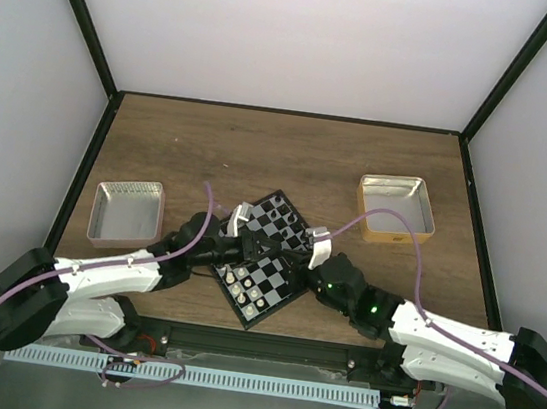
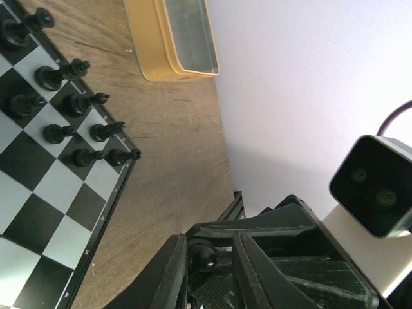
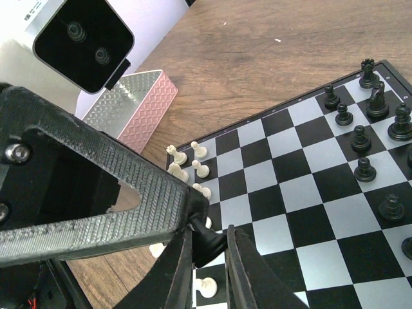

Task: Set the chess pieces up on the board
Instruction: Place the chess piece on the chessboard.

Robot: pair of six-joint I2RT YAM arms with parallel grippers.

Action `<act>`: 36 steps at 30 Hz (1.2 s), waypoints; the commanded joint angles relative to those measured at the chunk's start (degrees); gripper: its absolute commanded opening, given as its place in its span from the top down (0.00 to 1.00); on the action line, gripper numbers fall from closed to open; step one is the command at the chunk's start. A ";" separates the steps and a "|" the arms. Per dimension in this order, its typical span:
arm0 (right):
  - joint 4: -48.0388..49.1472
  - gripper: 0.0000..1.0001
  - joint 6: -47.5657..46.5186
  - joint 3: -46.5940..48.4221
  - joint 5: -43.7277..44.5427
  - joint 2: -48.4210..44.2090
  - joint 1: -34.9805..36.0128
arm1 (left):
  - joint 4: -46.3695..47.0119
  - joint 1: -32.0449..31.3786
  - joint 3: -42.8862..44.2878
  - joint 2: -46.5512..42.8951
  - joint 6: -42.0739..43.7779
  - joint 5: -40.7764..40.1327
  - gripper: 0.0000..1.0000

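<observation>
The board (image 1: 279, 284) lies turned like a diamond between my arms. Black chess pieces (image 3: 360, 138) stand along its far side and white ones (image 3: 187, 164) at its near left corner. Both grippers meet just above the board's middle. My right gripper (image 3: 209, 235) is shut on the base of a black piece (image 3: 215, 244). The piece's round head (image 2: 205, 257) lies between the fingers of my left gripper (image 2: 207, 242), against one finger with a gap to the other. In the top view the left gripper (image 1: 252, 253) and the right gripper (image 1: 284, 258) are tip to tip.
A pink-rimmed metal tray (image 1: 128, 213) stands left of the board. A tan-rimmed tray (image 1: 395, 208) stands at the back right and shows in the left wrist view (image 2: 174, 45). Purple cables arch over both arms. Black frame posts border the table.
</observation>
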 commanded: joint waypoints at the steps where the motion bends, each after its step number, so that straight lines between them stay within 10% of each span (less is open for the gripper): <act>1: 1.52 0.87 -0.92 -0.43 1.05 -0.89 0.45 | 4.49 0.39 -0.36 0.55 -0.34 2.30 0.83; 7: 0.70 0.82 -0.30 -0.21 2.29 -0.76 0.43 | 4.31 0.39 -0.20 1.59 0.98 3.04 0.96; 16: -11.90 0.39 8.24 0.86 15.76 -2.89 0.45 | -14.67 0.34 4.76 0.94 14.34 -9.62 0.96; 24: -37.84 0.36 28.25 6.63 25.76 -1.27 -7.65 | -29.31 -4.14 16.43 10.35 24.39 -22.40 0.96; 36: -37.19 0.35 22.90 2.54 10.43 -10.55 -29.49 | -37.46 -16.38 36.78 29.93 29.07 -34.71 0.96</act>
